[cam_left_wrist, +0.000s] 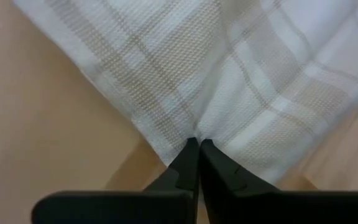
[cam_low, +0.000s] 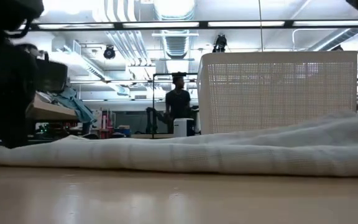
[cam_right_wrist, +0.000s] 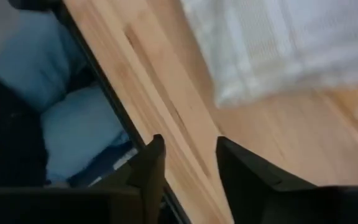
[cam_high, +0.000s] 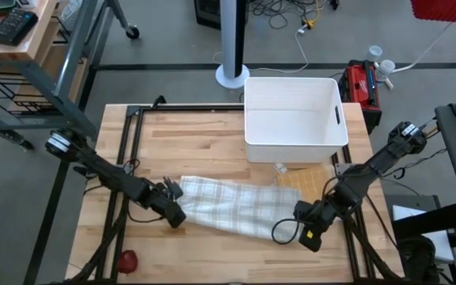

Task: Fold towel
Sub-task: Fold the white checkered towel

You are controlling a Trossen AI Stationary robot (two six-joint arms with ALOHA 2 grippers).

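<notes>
**Left gripper pinches the towel, right gripper lets go**

The wooden surface [cam_high: 212, 142] is the biggest thing here. A white bin [cam_high: 294, 117] sits at its far side, toward the right arm.

The towel [cam_high: 232, 206] lies in front of the bin, near the middle of the surface. It is white with pale tan stripes. It is stretched out long between the two arms and looks bunched and wrinkled. A flat tan piece [cam_high: 305, 184] lies partly under the towel's end, near the bin.

The left gripper [cam_high: 172, 212] is at one end of the towel. Its jaws are pressed tight together on the edge of the cloth, and the cloth puckers where they bite.

The right gripper [cam_high: 303, 226] is at the other end of the towel. Its jaws stand a little apart and hold nothing. In the right wrist view, only bare wood shows between them.

A small red thing [cam_high: 127, 260] sits near the front edge, on the left arm's side.
</notes>
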